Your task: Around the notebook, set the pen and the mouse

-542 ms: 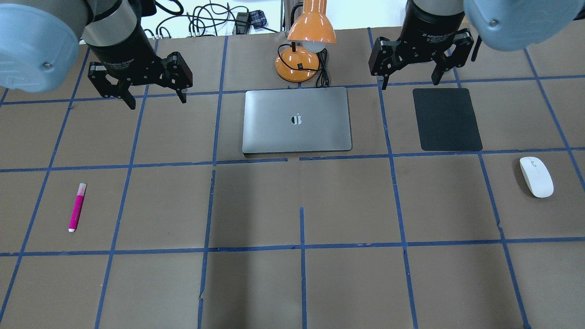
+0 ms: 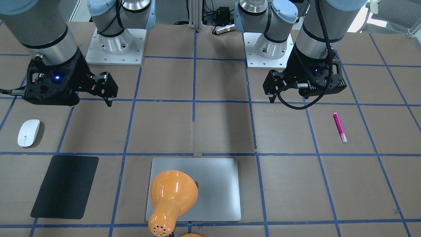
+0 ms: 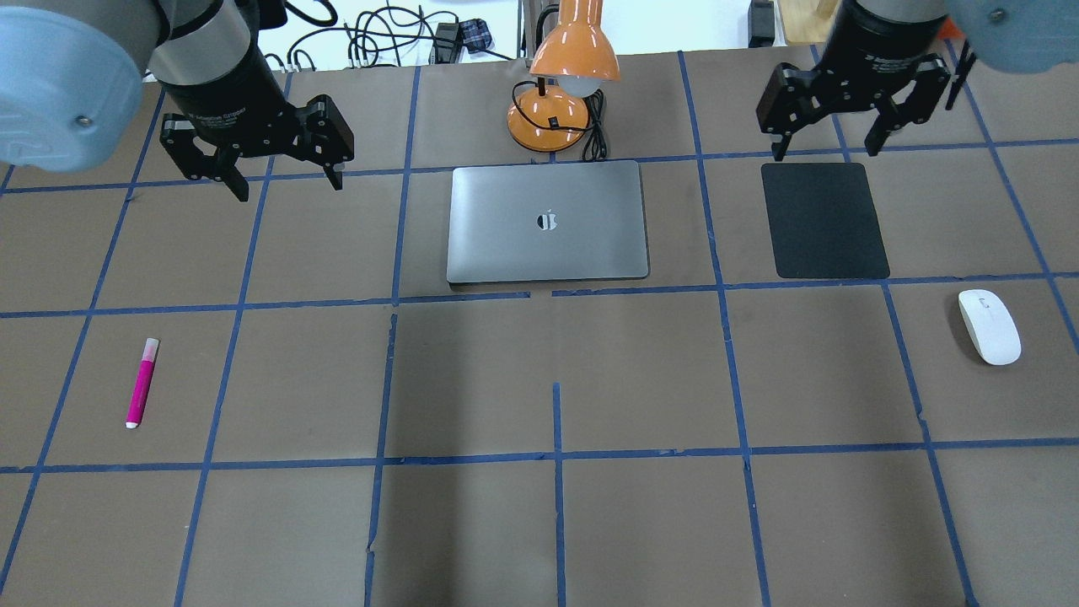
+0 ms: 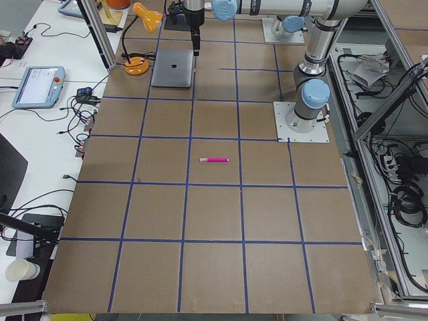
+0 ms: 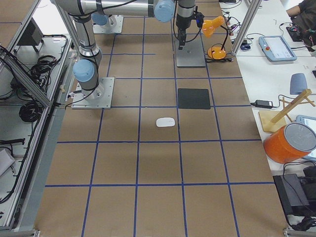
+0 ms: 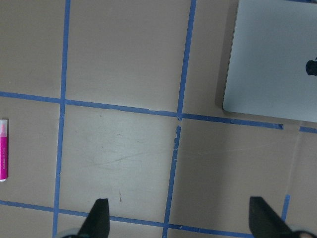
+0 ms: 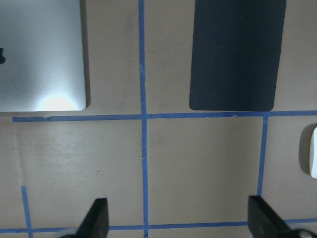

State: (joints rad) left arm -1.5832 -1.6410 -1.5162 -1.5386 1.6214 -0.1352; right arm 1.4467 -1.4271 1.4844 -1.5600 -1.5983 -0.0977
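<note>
The magenta pen (image 3: 142, 383) lies flat on the table's left side, well to the left of my left gripper (image 3: 288, 187). That gripper hovers open and empty, left of the notebook (image 3: 548, 221). In the left wrist view the pen (image 6: 3, 150) sits at the left edge and the notebook (image 6: 272, 59) at the top right. The white mouse (image 3: 989, 325) rests at the far right. My right gripper (image 3: 824, 152) hangs open and empty over the table in front of the black pad. In the right wrist view the mouse (image 7: 313, 158) peeks in at the right edge.
A matte black pad (image 3: 824, 221) lies right of the notebook. An orange desk lamp (image 3: 560, 93) with its cord stands just behind the notebook. Blue tape lines grid the brown table (image 3: 556, 506). Cables lie past the far edge.
My right gripper has shifted to the right and slightly farther back, now above the table in front of the black pad. The left gripper, pen, mouse and notebook have not moved.
</note>
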